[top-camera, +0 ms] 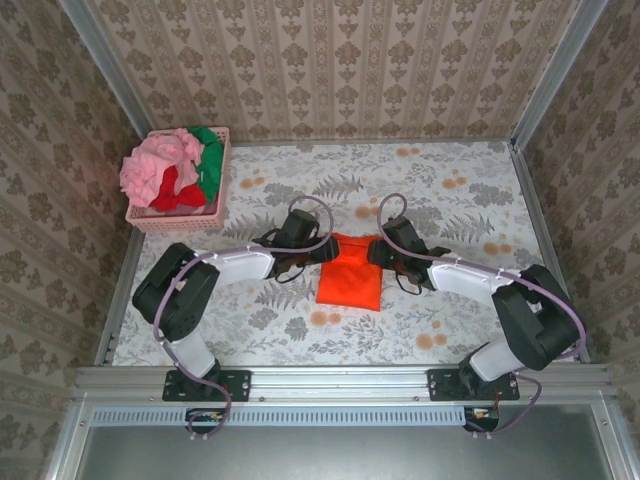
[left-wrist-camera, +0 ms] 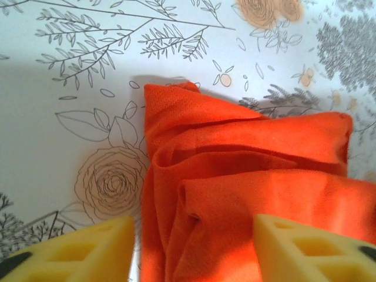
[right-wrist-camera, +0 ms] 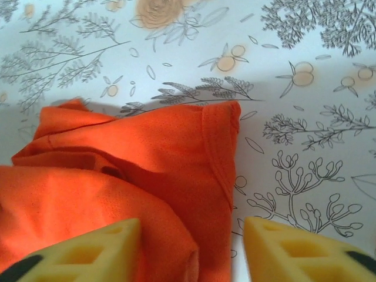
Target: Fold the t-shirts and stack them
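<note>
The top view takes in both arms at once: the left gripper (top-camera: 312, 255) and the right gripper (top-camera: 380, 252) reach in from opposite sides to the far end of the folded orange t-shirt (top-camera: 350, 275), which lies on the flowered table cover (top-camera: 450, 200) between them. Well beyond the left gripper's fingertips, at the far left corner, a pink lattice basket (top-camera: 180, 222) holds the pink t-shirt (top-camera: 160, 165), the red t-shirt (top-camera: 172, 192) and the green t-shirt (top-camera: 210, 150) in a loose heap.

The wrist views show what the top view hides, namely how the fingers stand. On the left wrist, the yellow fingers (left-wrist-camera: 82, 252) are spread wide. The orange cloth lies bunched in the gap between them and runs on ahead of the tips. One finger sits over bare table cover just beside the cloth's edge, the other over the cloth. Nothing is pinched.

On the right wrist, the yellow fingers (right-wrist-camera: 299, 247) are likewise spread. The hemmed edge of the shirt falls in the gap; one finger is over the cloth, the other over the bare table cover. Whether either pad touches the cloth cannot be told.
</note>
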`<state>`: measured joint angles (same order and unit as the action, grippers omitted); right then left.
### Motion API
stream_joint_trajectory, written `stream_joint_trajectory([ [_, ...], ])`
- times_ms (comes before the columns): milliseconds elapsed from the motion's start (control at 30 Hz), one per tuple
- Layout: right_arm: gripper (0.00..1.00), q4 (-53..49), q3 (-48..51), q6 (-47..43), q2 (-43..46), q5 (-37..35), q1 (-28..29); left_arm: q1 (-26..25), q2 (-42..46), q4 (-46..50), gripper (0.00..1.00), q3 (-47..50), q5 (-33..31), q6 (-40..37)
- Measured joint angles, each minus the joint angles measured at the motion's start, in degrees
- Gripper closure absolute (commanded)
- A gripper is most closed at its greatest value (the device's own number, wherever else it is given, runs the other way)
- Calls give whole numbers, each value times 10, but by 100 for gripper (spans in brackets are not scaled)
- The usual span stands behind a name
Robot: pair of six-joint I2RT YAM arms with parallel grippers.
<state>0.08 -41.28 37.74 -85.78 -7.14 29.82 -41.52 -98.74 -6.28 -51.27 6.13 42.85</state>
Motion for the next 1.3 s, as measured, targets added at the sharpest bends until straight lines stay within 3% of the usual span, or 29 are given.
stream_joint_trajectory([
  [100,68,2,-2,-5,-12,2,-2,0,-14,-1,68,-6,2,-2],
  [167,85,10,-2,-11,-16,3,-3,0,-19,-3,87,-12,5,-3],
  [233,97,15,-2,-19,-18,6,-3,0,-20,-5,99,-13,6,-3],
  [267,100,18,-3,-22,-18,9,-3,0,-20,-7,100,-13,6,-6],
  [667,100,37,-3,-58,47,-16,17,1,63,-1,100,9,-20,-11],
  [967,100,48,-56,-108,-29,-35,-5,27,13,-12,100,-17,-25,-31],
  [1233,100,82,-111,-147,-120,-31,-33,44,-54,-36,91,-66,-36,-50],
  [1300,95,94,-122,-153,-145,-27,-42,48,-72,-45,80,-73,-39,-53],
])
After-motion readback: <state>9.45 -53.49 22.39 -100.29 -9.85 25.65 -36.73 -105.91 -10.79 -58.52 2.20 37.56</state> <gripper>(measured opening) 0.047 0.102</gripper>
